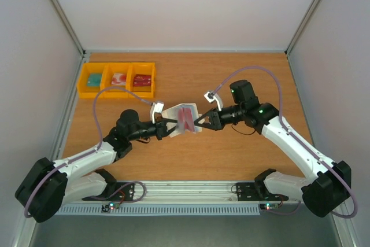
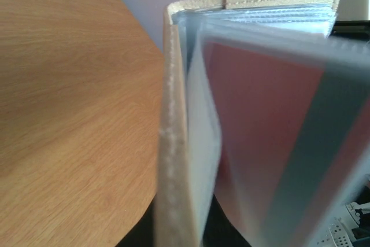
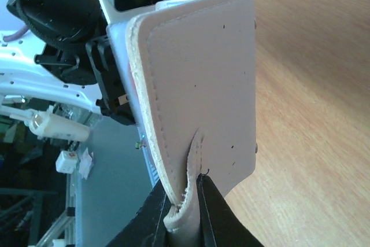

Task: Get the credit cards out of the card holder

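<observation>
The holder (image 1: 173, 114) hangs open above the table (image 1: 231, 154), mid-centre. The left gripper (image 1: 167, 126) clamps one cover and the right gripper (image 1: 200, 121) pinches the other, spreading it so a reddish card (image 1: 186, 120) shows, probably ready for pulling.

Count: 1 card holder (image 1: 173, 113), w/ 1 reddish card (image 1: 187, 120) showing in its clear pockets; can't tell if there are more inside. 3 yellow bins (image 1: 128, 79) in a row, 1 thing in ea.: 1 teal item (image 1: 93, 79), 1 white-red item (image 1: 118, 78), 1 red item (image 1: 142, 79). 2 arms: left arm (image 1: 87, 157), right arm (image 1: 289, 137). 2 grippers: left gripper (image 1: 167, 126), right gripper (image 1: 199, 122). 1 wood table (image 1: 231, 85).
</observation>
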Controlling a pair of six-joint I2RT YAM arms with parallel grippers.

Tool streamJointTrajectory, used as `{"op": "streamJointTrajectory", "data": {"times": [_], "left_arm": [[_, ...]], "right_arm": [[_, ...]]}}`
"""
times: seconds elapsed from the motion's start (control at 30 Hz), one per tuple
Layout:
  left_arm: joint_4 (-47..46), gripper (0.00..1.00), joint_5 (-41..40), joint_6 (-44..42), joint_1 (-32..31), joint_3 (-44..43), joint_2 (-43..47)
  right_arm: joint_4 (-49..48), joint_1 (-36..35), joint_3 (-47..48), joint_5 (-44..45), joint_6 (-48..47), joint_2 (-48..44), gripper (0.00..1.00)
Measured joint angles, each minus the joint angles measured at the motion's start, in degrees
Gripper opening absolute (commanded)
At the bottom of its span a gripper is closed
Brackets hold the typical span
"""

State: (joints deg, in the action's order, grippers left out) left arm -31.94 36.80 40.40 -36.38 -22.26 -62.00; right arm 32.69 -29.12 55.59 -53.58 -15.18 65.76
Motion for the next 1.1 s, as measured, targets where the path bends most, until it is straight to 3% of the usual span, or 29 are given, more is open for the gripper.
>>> {"op": "streamJointTrajectory", "data": {"times": [0.07,0.4,0.63,0.73,0.87,1.0,1.03,1.1], "left_arm": [[0.0,0.00,-0.1,0.0,0.1,0.0,-0.1],[-0.1,0.00,-0.5,-0.9,-1.3,-0.1,-0.4],[-0.1,0.00,-0.1,-1.0,-1.6,-0.1,-0.3],[-0.1,0.00,-0.1,-1.3,-1.6,-0.1,-0.3],[-0.1,0.00,0.1,-1.4,-1.6,-0.1,-0.3],[0.0,0.00,0.2,-1.4,-1.4,-0.1,-0.3],[0.0,0.02,0.3,-1.4,-1.2,-0.1,-0.2],[0.0,0.23,0.6,-1.5,-0.7,-0.1,0.0]], "right_arm": [[-0.9,0.0,0.0,0.0,1.0,0.7,0.07],[-3.1,-0.5,-0.4,4.9,3.7,1.8,0.39],[-3.9,-0.5,-0.4,7.0,4.2,3.0,0.41],[-4.9,-0.7,-0.5,7.7,5.1,3.7,0.39],[-7.9,-1.4,-1.1,7.6,6.9,5.0,0.17],[-9.6,-1.2,-1.7,5.9,8.4,5.1,0.02],[-9.6,-0.8,-1.7,5.3,9.1,5.1,0.01],[-9.6,0.5,-1.7,3.8,9.9,5.1,0.01]]}}
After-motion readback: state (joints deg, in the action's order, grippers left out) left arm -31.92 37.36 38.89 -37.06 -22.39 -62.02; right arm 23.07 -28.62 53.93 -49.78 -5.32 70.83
